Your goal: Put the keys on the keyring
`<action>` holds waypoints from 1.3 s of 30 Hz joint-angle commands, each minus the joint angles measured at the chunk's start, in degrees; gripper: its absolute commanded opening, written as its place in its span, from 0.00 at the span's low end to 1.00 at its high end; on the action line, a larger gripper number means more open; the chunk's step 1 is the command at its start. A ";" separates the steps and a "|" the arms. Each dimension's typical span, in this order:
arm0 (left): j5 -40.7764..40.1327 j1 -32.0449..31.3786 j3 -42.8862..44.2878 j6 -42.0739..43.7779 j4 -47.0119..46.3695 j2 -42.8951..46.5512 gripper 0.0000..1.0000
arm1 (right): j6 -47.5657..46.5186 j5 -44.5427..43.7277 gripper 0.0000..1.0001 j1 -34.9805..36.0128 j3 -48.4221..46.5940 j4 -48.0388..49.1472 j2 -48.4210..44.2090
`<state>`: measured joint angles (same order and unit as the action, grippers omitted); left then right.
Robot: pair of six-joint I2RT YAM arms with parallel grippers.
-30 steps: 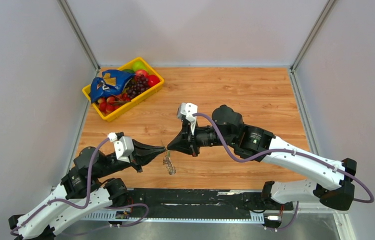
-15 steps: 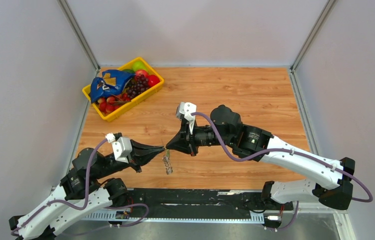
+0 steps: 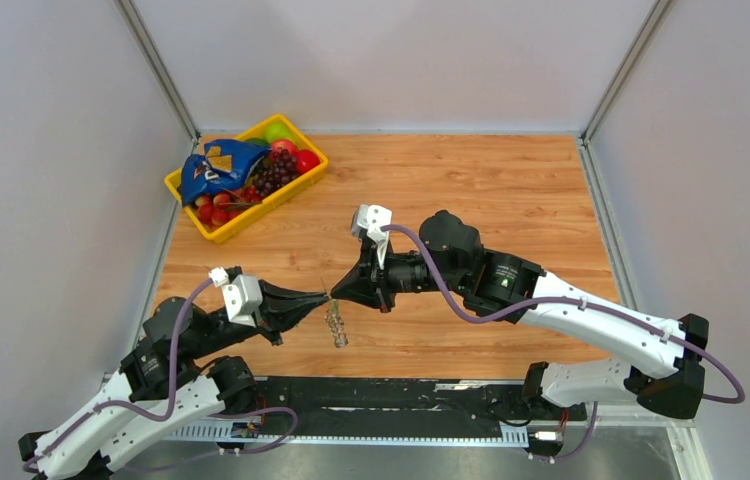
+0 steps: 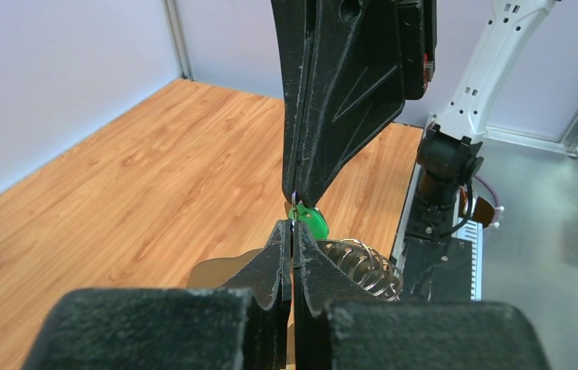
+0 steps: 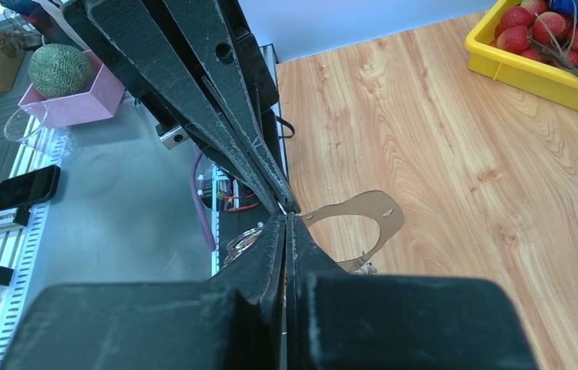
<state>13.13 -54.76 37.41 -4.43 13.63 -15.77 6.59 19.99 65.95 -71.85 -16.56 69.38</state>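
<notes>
My left gripper (image 3: 325,297) and right gripper (image 3: 337,293) meet tip to tip above the table's front middle. Both are shut on a thin wire ring of the keyring (image 3: 336,325), whose bundle hangs below them. In the left wrist view my left gripper (image 4: 292,229) pinches the wire under the right gripper (image 4: 299,199). A tiny green key (image 4: 315,223) sits just behind the tips, beside a coil of silvery rings (image 4: 363,266). In the right wrist view my right gripper (image 5: 286,220) is shut, and the keyring's flat tan-grey band (image 5: 391,210) hangs beyond it.
A yellow basket (image 3: 281,197) with fruit and a blue bag stands at the back left. Grey walls close in the wooden table on three sides. A black rail runs along the front edge (image 3: 401,395).
Both gripper tips have hardly moved. The hanging bundle hangs in nearly the same place. Both grips look unchanged.
</notes>
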 commanded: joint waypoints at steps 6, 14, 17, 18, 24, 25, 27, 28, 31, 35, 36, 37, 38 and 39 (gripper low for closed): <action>1.87 -0.08 -0.41 -0.11 -5.39 2.54 0.00 | 1.62 -1.68 0.00 0.26 -1.04 3.10 0.85; 4.00 -0.08 -1.23 -0.07 -6.97 4.47 0.00 | 2.51 -2.81 0.00 0.25 -0.91 3.30 1.18; 5.11 -0.08 -1.63 -0.13 -7.65 5.36 0.00 | 2.79 -2.92 0.00 0.23 -0.83 3.45 1.28; 5.35 -0.04 -1.75 -0.14 -7.80 5.56 0.00 | 2.89 -3.08 0.00 0.23 -0.82 3.46 1.24; 7.31 -0.13 -2.27 -0.23 -8.99 6.88 0.00 | 3.66 -3.27 0.00 0.16 -0.73 3.64 1.19; 7.46 -0.15 -2.30 -0.28 -9.35 7.24 0.00 | 3.79 -3.09 0.00 0.15 -0.68 3.64 1.19; 7.86 -0.08 -2.60 -0.39 -9.81 7.62 0.00 | 3.97 -2.77 0.00 0.11 -0.53 3.71 1.28; 8.01 -0.04 -2.67 -0.40 -9.87 7.69 0.00 | 4.04 -2.52 0.00 0.07 -0.52 3.72 1.28; 8.19 -0.07 -2.88 -0.40 -10.37 8.15 0.00 | 4.21 -1.40 0.00 -0.02 -0.11 3.98 1.35; 8.43 -0.09 -3.12 -0.41 -10.86 8.55 0.00 | 4.14 0.96 0.08 -0.21 0.89 4.38 1.40; 8.50 -0.13 -3.13 -0.41 -10.92 8.67 0.00 | 3.99 1.47 0.10 -0.24 1.21 4.47 1.21; 8.54 -0.09 -3.20 -0.41 -11.04 8.66 0.00 | 3.90 1.72 0.14 -0.29 1.52 4.49 0.93; 8.53 -0.09 -3.21 -0.41 -11.03 8.72 0.00 | 3.63 2.01 0.17 -0.30 1.73 4.59 0.58; 8.51 -0.04 -3.24 -0.47 -11.10 8.68 0.00 | 3.27 2.12 0.19 -0.23 1.99 4.60 0.20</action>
<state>18.57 -54.65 33.78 -4.40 8.25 -7.81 10.52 21.78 66.35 -71.11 -14.13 70.19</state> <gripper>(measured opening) 0.009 0.146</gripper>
